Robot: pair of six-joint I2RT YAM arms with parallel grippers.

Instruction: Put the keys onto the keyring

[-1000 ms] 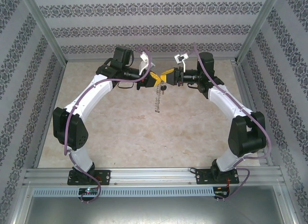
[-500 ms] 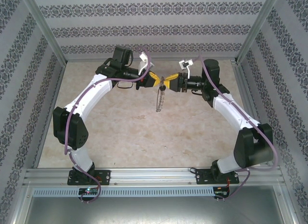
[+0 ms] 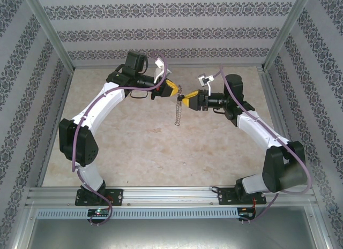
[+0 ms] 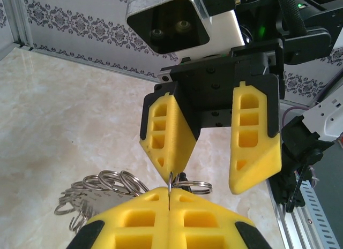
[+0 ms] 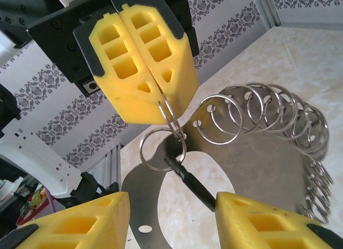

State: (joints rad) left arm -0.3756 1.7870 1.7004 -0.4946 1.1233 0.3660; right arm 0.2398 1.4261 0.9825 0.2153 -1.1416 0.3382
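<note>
Silver rail along the near edge carries both arm bases. Past it the marble-look table stretches back.

Out over the far half of the table hangs the keyring. From above it reads as a short chain dangling straight down, off the surface. From the right wrist it's a flat metal hoop punched with holes, fringed with a row of small rings.

Just to the right of it sits the right gripper, nose to nose with the other one. Its jaws stand apart, middling wide, with nothing clamped between them. In the left wrist view 1 of its yellow fingers ends right over the pinched loop, and I can't tell if it touches.

The key looks to be the little dark piece hanging off 1 ring at the hoop's top end, between the 2 grippers and nearer the right one's tips.

A bit further back is the left gripper, squeezed tight. In its own wrist view the 2 yellow pads are pressed flat together with 1 thin wire loop poking out of the seam, and the whole keyring hangs from that pinch.

Behind all of it is the patterned wall.
</note>
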